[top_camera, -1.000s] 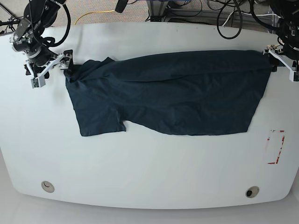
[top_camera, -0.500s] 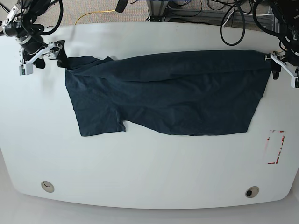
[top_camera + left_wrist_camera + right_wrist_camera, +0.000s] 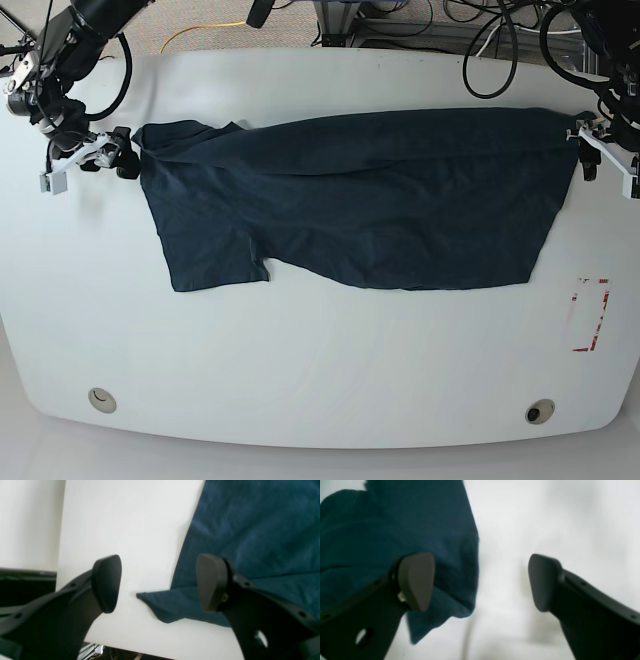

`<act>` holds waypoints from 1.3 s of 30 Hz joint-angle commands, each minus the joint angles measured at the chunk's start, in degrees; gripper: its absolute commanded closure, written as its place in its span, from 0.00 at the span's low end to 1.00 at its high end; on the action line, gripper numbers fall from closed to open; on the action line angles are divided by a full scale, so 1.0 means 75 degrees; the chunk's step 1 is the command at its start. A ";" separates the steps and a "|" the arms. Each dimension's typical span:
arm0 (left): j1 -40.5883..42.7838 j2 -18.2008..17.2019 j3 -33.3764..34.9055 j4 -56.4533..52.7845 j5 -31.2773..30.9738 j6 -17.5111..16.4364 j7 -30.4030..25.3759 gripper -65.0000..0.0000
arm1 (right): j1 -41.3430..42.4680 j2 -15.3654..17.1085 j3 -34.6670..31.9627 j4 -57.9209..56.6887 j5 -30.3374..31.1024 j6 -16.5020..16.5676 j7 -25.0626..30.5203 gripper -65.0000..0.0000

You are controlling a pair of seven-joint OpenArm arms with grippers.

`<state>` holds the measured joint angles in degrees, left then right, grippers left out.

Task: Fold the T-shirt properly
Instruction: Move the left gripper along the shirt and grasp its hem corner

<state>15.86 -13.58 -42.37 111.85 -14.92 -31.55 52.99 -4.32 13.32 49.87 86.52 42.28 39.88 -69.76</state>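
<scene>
Lying folded lengthwise across the white table, the T-shirt stretches between two grippers, one at each far corner of the cloth. On the base view's left, the right gripper hangs at the shirt's collar end, its jaws spread wide with nothing between them; in its wrist view the dark pads stand well apart, a rumpled corner of navy cloth lies under and just inside the left pad, and bare table fills the rest of the gap out to the right pad. On the base view's right, the left gripper sits at the hem end, jaws likewise parted and empty; its wrist view shows a pointed tip of hem lying flat on the table inside the gap, nearer the left pad, with the shirt's body spreading away beyond and behind the right pad, and plain tabletop under the left pad. Neither pad can be seen pressing the cloth. One short sleeve lies flat at the shirt's near edge, toward the right gripper's side. A red-marked rectangle lies on the table well in front of the left gripper.
</scene>
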 commanded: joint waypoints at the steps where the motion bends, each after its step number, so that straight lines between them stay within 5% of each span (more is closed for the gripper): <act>1: -0.0116 -0.0140 0.0064 0.0131 -0.0080 0.0016 -0.0214 0.33 | 0.0300 0.0187 -0.0231 -0.0348 0.0229 0.0016 0.0164 0.15; 21: -0.0796 -0.0140 0.0076 0.0119 -0.0045 0.0028 -0.0214 0.33 | 0.0535 -0.0282 -0.1052 -0.1543 0.0264 0.0016 0.0269 0.16; 26: -0.1335 -0.0105 0.0087 0.0037 0.0694 0.0028 -0.0214 0.32 | 0.0535 -0.0411 -0.1239 -0.1403 0.0241 0.0016 0.0516 0.17; 29: -0.1815 -0.0105 0.0087 -0.0420 0.1057 0.0028 -0.0214 0.32 | 0.0640 -0.0411 -0.1333 -0.1391 0.0288 0.0016 0.0562 0.32; 36: -0.3011 -0.0105 0.0029 -0.1873 0.1573 0.0028 -0.0238 0.28 | 0.0699 -0.0364 -0.1380 -0.1391 0.0252 0.0016 0.0562 0.91; 39: -0.3421 -0.0105 0.0029 -0.2483 0.1596 0.0040 -0.0250 0.22 | 0.0699 -0.0364 -0.1380 -0.1391 0.0252 0.0016 0.0562 0.92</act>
<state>-7.88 -13.41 -42.17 94.80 -2.57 -31.53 52.73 0.16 9.67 39.38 75.26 43.55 39.86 -66.19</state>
